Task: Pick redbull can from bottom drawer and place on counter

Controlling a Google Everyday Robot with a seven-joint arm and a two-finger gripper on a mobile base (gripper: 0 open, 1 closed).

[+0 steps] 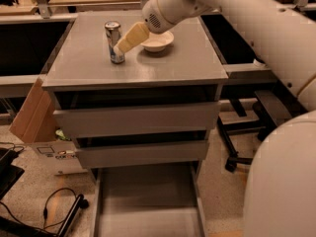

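The redbull can (113, 41) stands upright on the counter (163, 65). The gripper (122, 44) is right beside it. It is open and not gripping.

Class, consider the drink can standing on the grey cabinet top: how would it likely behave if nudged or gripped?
The can is tall and slim on a small base, so a nudge from the gripper beside it would probably tip it. Its shiny round body may slip, and roll across the counter.

The white arm (247, 14) reaches in from the right; wrist (165, 9) tilted down-left; tool (120, 47) upper left of centre.
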